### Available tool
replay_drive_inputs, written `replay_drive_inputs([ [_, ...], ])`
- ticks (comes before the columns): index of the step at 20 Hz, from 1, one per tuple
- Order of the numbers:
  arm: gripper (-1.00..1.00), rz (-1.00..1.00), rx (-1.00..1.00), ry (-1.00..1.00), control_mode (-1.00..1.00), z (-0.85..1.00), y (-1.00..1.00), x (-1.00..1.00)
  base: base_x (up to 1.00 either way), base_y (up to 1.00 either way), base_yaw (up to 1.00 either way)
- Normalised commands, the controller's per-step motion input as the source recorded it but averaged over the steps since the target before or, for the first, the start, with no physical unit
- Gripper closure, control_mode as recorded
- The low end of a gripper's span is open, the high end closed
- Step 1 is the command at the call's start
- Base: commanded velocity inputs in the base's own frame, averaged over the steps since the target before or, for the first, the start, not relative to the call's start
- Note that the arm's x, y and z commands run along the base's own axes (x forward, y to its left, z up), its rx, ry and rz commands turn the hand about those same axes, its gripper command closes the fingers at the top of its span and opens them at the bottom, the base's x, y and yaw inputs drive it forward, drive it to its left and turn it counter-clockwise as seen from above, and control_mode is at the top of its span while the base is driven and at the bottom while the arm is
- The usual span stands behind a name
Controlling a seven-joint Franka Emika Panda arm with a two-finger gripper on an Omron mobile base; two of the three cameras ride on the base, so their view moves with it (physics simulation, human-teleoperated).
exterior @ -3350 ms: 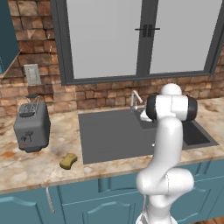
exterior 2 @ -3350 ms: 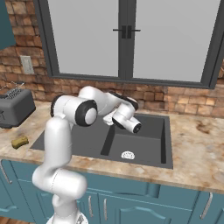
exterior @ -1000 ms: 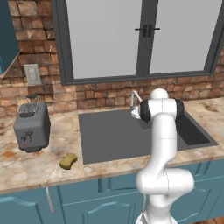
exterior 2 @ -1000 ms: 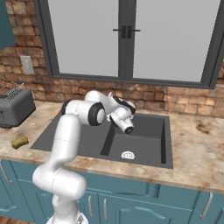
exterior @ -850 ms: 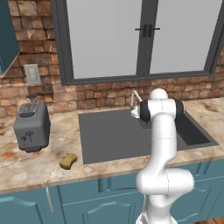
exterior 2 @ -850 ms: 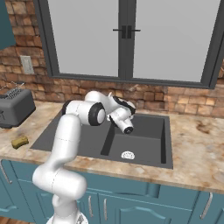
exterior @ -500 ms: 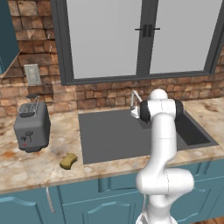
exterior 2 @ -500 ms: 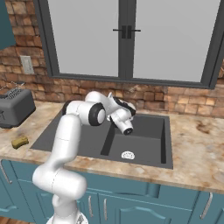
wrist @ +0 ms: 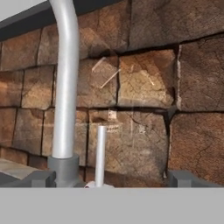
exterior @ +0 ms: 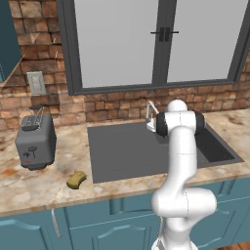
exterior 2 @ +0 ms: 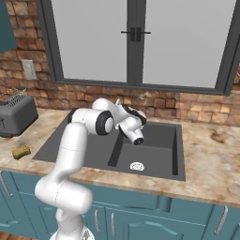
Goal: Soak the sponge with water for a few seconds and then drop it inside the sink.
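**A:** Where does the job stand?

**B:** Early, I'd judge. The small mustard-yellow rounded sponge (exterior: 75, 179) lies on the marbled beige bench (exterior: 44, 183), just off the front-left corner of the wide dark grey recessed sink (exterior: 127, 149) and in front of the grey boxy toaster (exterior: 34, 144). In the right base view the sponge (exterior 2: 21, 152) sits far over at the left edge, well apart from the arm. Nothing has lifted it.

**A:** And the arm?

**B:** It reaches across the basin toward the back wall. The gripper (wrist: 109, 181) is at the slim silver curved faucet (wrist: 64, 87): in the hand view the spout pipe rises just left of centre, with a thin pale upright lever (wrist: 100, 151) beside it and the brown brick wall (wrist: 148, 100) behind. The two dark finger tips stand far apart at the bottom corners of that view, so the jaws are spread wide, with nothing between them.

**A:** Is the water on?

**B:** I see no stream from the spout in any view, and the basin around the small white round drain (exterior 2: 137, 166) looks dry. My guess is that it's lining up to work the lever.

**A:** What's left, then?

**B:** Nearly everything: start the water, fetch the sponge from the bench, hold it under the stream for a few seconds, then let it go inside the sink.
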Motion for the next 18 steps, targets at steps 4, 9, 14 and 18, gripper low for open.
replay_drive_inputs([
  [4,-1.0,0.0,0.01,0.0,-1.0,0.0,-0.29,0.08,0.0,0.0,0.0],
  [9,-1.0,0.0,0.02,0.0,-1.0,0.0,-0.3,0.04,0.0,0.0,0.0],
  [14,-1.0,0.0,0.0,0.0,-1.0,0.0,-0.13,0.15,0.0,0.0,0.0],
  [18,-1.0,0.0,0.0,0.0,-1.0,0.0,-0.29,0.14,0.0,0.0,0.0],
])
